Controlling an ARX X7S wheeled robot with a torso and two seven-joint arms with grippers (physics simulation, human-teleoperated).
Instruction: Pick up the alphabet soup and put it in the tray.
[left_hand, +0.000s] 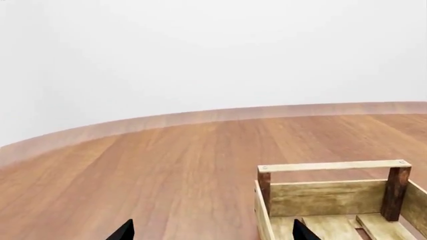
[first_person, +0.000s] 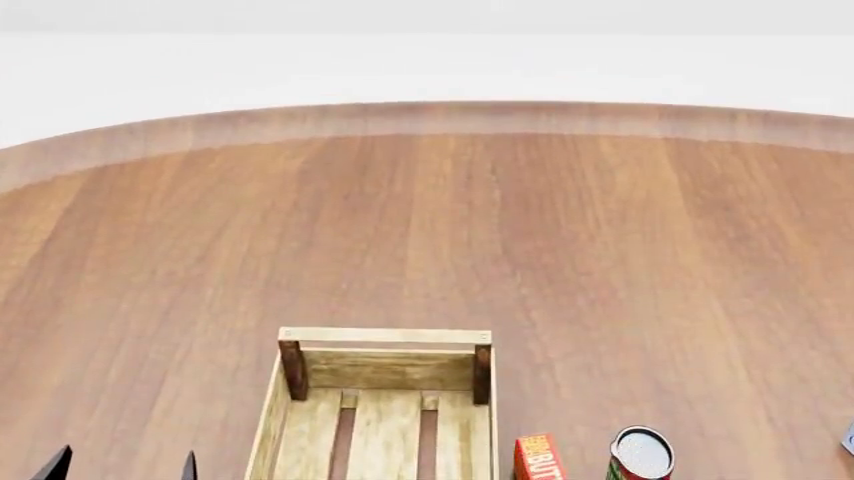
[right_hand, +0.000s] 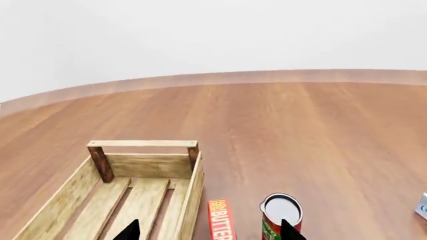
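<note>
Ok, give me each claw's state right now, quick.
Left claw: open, holding nothing.
Right claw: open, holding nothing.

Light-wood tray (first_person: 384, 337), darker posts; red-green can (right_hand: 281, 220).

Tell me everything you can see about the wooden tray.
The tray is a rectangular light-wood crate, open on top, with a slatted floor showing gaps between the planks. Darker brown corner posts carry a raised rail across its far end; the near end is cut off in every view. It sits flat on the wooden table and looks empty as far as it shows. A red butter box stands close beside its right wall; contact can't be judged. Neither gripper touches it.
</note>
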